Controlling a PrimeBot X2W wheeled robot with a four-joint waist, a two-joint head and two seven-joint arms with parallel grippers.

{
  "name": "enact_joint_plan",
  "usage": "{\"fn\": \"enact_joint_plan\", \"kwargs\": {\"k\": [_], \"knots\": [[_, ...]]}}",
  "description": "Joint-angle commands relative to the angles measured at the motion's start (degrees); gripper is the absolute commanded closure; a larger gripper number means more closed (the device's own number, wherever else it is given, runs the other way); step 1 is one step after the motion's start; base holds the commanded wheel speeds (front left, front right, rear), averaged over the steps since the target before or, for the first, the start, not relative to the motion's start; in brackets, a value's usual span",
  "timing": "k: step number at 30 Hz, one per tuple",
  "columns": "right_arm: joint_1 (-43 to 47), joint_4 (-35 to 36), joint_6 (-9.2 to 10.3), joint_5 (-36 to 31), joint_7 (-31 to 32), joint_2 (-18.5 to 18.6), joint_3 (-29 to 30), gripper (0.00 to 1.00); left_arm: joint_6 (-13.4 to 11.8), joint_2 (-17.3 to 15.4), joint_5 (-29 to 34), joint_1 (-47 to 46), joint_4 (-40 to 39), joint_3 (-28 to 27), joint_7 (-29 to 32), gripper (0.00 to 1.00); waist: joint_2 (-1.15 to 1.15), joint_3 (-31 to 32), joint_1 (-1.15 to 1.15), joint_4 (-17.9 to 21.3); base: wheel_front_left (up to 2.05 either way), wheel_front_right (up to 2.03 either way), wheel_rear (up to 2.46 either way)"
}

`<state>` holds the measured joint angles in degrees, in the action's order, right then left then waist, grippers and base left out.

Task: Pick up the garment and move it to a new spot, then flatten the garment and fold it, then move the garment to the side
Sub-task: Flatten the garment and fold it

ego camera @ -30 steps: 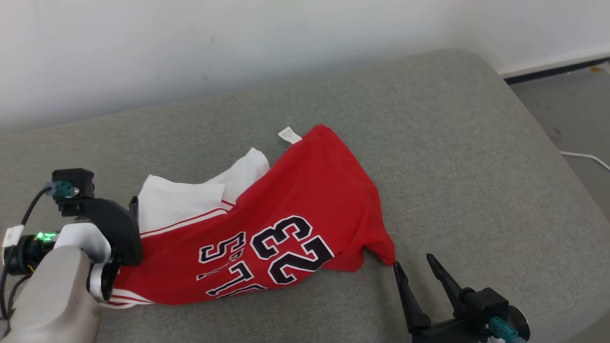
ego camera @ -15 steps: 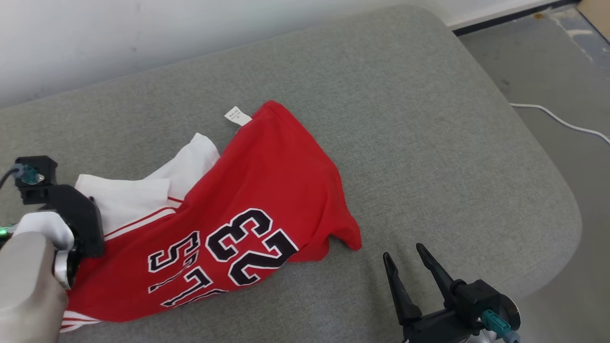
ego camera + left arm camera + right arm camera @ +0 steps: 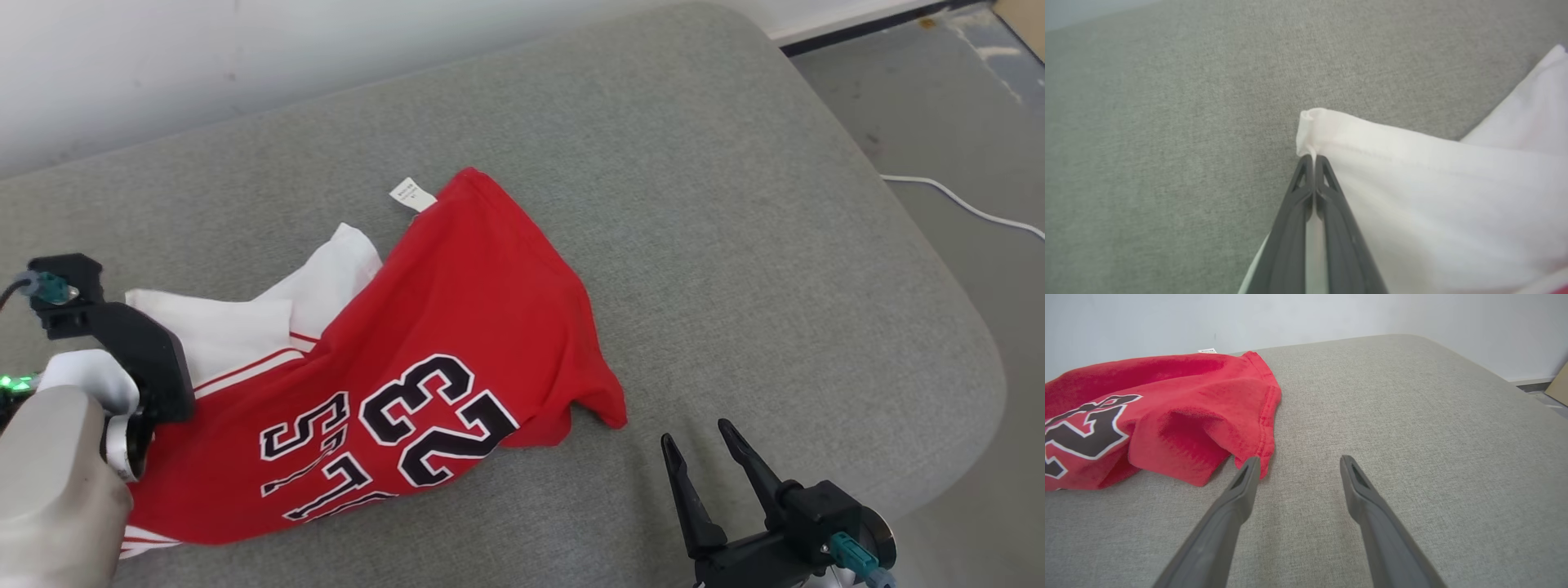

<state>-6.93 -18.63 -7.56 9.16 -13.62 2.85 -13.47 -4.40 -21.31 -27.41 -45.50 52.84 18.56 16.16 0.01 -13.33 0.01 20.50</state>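
The right gripper hovers at the near right above the grey cushion, its two fingers spread apart and holding nothing. In the right wrist view its left fingertip sits just beside the garment's nearest red corner, and whether it touches the cloth cannot be told. At the near left, the left gripper has its fingers pinched together on a corner of the white cloth at the garment's left edge.

The garment, a red jersey with a white part, lies rumpled on the left half of the cushion. Its long axis runs diagonally from the near left to the far middle. The black lettering and the number 23 read upside down from the robot's side, with the lettering nearer than the number. The far end narrows to a point, where a small white label sticks out onto the cushion.

Beyond the cushion stands a pale wall. On the floor at the far right lies a white cable.
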Motion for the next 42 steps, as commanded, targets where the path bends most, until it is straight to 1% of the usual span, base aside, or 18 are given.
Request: {"fn": "enact_joint_plan", "kwargs": {"k": [1,6,7,8,10,12,13,16,18,23,26,27,31,32,33,34,37,42], "knots": [[0.2,0.0,0.15,0.2,-0.1,0.1,0.0,0.00,-0.4,-0.4,-0.1,0.6,-0.4,-0.6,-1.9,1.00,-0.01,1.0,-0.01,-1.3,0.00,0.00,0.00],[1.0,-0.3,0.15,-0.1,0.1,0.1,0.7,0.00,-0.4,1.3,-1.0,0.9,-4.3,-2.1,-12.0,1.00,-0.01,3.3,-0.01,-4.3,0.00,0.00,0.00],[1.1,-0.3,0.15,-0.1,0.2,0.1,1.0,0.00,0.0,1.6,-1.0,1.5,-5.4,-2.1,-13.7,1.00,-0.01,3.7,-0.01,-5.0,0.00,0.00,0.00],[1.6,-0.4,0.15,-0.3,0.2,0.1,1.8,0.00,0.7,2.8,-1.6,2.9,-7.9,-2.2,-17.2,1.00,-0.01,5.1,-0.01,-6.7,0.00,0.00,0.00],[2.1,-0.4,0.15,-0.4,0.1,0.1,2.8,0.00,0.8,4.0,-2.4,4.9,-11.1,-2.5,-20.2,1.00,-0.01,6.5,-0.01,-8.5,0.00,0.00,0.00],[2.8,-0.4,0.15,-0.4,0.3,0.0,3.4,0.00,1.3,4.5,-2.7,8.3,-14.8,-2.1,-21.7,1.00,-0.01,7.7,-0.01,-10.1,0.00,0.00,0.00],[3.2,-0.4,0.15,-0.5,0.3,0.1,3.9,0.00,1.6,4.8,-2.5,10.3,-16.8,-1.5,-21.9,1.00,-0.01,8.5,-0.01,-11.1,0.00,0.00,0.00],[4.1,-0.1,0.15,-0.3,0.7,0.1,4.4,0.00,1.2,5.2,-2.0,17.1,-24.4,0.4,-20.8,1.00,-0.01,10.1,-0.01,-13.5,0.00,0.00,0.00],[4.8,0.1,0.15,0.1,0.8,0.1,4.5,0.00,0.3,4.6,-1.8,22.3,-29.7,1.6,-18.9,1.00,-0.01,11.0,-0.01,-14.8,0.00,0.00,0.00],[5.7,0.2,0.15,0.8,0.9,0.1,4.4,0.00,-3.7,1.8,-1.2,34.8,-42.0,3.8,-12.9,1.00,-0.01,12.7,-0.01,-16.8,0.00,0.00,0.00],[6.1,0.0,0.15,1.2,0.9,0.1,4.1,0.00,-5.8,0.0,-0.7,40.3,-46.1,4.6,-9.9,1.00,-0.01,13.3,-0.01,-17.5,0.00,0.00,0.00],[6.0,-0.1,0.15,1.5,0.9,0.1,3.9,0.00,-6.1,-0.4,-0.7,41.6,-46.8,4.8,-9.3,1.00,-0.01,13.4,-0.01,-17.6,0.00,0.00,0.00],[5.6,-0.6,0.15,2.0,0.5,0.1,3.3,0.00,-7.7,-2.3,1.0,44.7,-47.3,5.7,-7.6,1.00,-0.01,13.9,-0.01,-17.4,0.00,0.00,0.00],[5.5,-0.7,0.15,2.0,0.5,0.1,3.2,0.00,-7.8,-2.4,1.1,44.8,-47.4,5.7,-7.3,0.83,-0.01,14.0,-0.01,-17.3,0.00,0.00,0.00],[5.3,-0.9,0.15,2.1,0.5,0.1,3.2,0.00,-8.0,-2.6,1.3,45.1,-47.5,5.9,-7.3,0.54,-0.01,14.1,-0.01,-17.2,0.00,0.00,0.00],[5.3,-1.1,0.15,2.2,0.4,0.1,3.2,0.00,-8.2,-2.8,1.6,45.2,-47.4,6.0,-7.4,0.00,-0.01,14.2,-0.01,-17.1,0.00,0.00,0.00],[5.3,-1.3,0.15,2.2,0.3,0.1,3.0,0.00,-8.7,-3.1,1.8,45.8,-46.9,5.9,-7.1,0.00,-0.01,14.4,-0.01,-17.0,0.00,0.00,0.00],[5.9,-1.8,0.15,2.2,0.0,0.1,3.5,0.00,-10.4,-3.5,1.2,46.4,-47.7,4.9,-6.3,0.00,-0.01,15.2,-0.01,-16.9,0.00,0.00,0.00]]}}
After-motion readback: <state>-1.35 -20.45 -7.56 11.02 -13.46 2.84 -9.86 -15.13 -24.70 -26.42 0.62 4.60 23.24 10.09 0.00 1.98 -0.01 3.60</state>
